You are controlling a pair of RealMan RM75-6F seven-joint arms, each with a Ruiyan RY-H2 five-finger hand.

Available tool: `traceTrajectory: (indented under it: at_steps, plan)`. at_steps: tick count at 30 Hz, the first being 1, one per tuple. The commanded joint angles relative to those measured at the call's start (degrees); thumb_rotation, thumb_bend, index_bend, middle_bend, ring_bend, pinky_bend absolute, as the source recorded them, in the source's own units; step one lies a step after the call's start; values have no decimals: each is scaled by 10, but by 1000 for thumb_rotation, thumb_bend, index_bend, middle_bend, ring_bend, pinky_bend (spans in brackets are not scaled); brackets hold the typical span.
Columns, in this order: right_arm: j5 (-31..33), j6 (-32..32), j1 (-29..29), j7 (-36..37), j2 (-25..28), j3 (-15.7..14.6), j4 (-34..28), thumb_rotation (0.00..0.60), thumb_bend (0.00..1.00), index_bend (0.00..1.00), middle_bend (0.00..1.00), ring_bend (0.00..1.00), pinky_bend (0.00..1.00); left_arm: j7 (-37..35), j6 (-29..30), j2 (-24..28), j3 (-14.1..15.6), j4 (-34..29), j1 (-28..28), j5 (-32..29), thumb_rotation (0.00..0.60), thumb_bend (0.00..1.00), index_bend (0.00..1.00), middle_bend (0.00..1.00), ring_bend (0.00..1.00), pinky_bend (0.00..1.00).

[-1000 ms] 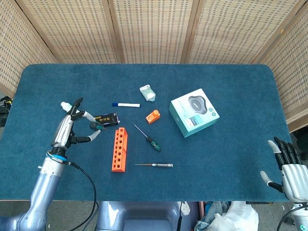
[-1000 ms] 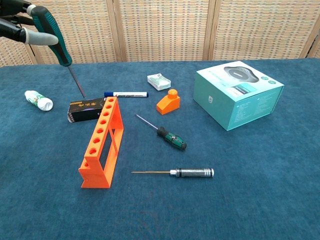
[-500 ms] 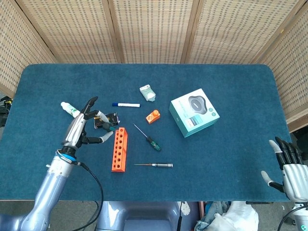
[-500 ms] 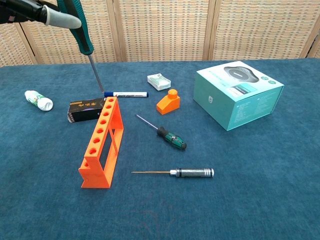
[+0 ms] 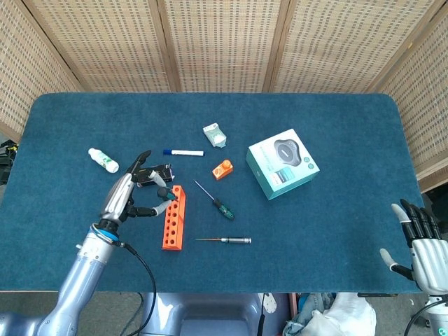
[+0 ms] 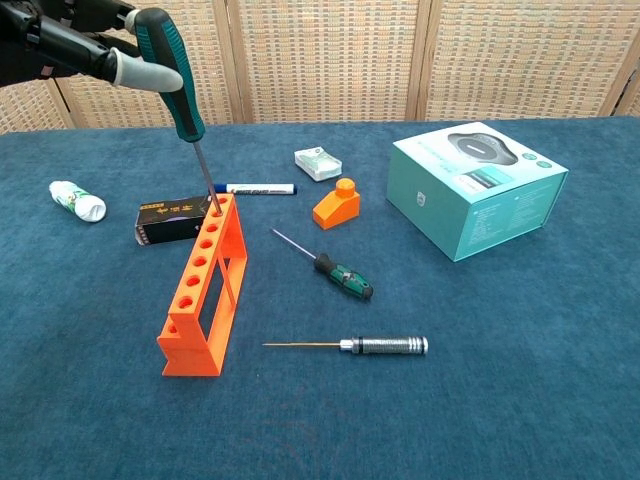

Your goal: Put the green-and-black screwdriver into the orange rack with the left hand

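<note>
My left hand (image 6: 62, 48) grips the green-and-black screwdriver (image 6: 172, 72) by its handle at the top left of the chest view. The screwdriver hangs nearly upright, tilted a little, with its shaft tip at the far end hole of the orange rack (image 6: 205, 285). Whether the tip is inside the hole I cannot tell. In the head view the left hand (image 5: 131, 194) sits just left of the orange rack (image 5: 173, 218). My right hand (image 5: 418, 241) stays off the table's near right corner, fingers spread, holding nothing.
A second green-and-black screwdriver (image 6: 335, 270) lies right of the rack, and a silver precision driver (image 6: 360, 346) in front of it. Behind the rack are a black box (image 6: 170, 218), a blue marker (image 6: 252, 188) and a white bottle (image 6: 77, 200). An orange block (image 6: 337, 203) and a teal box (image 6: 478, 200) stand further right.
The left hand has carried the screwdriver rightward. Its tip went from above the black box to the rack's far end. The right hand has barely moved.
</note>
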Motion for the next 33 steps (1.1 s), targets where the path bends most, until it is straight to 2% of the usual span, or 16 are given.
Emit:
traceTrajectory:
  at_steps: [1,33]
  plan:
    - [0,0,0,0,0,0,0,600,257,0,0,0,0,0,0,-1,2,0,-1,0,600,292,577,26,0,0]
    - [1,1,-1,2,1,0,0,600,257,0,0,0,0,-13,-7,20,14,-9,-2,-10,600,292,587,26,0,0]
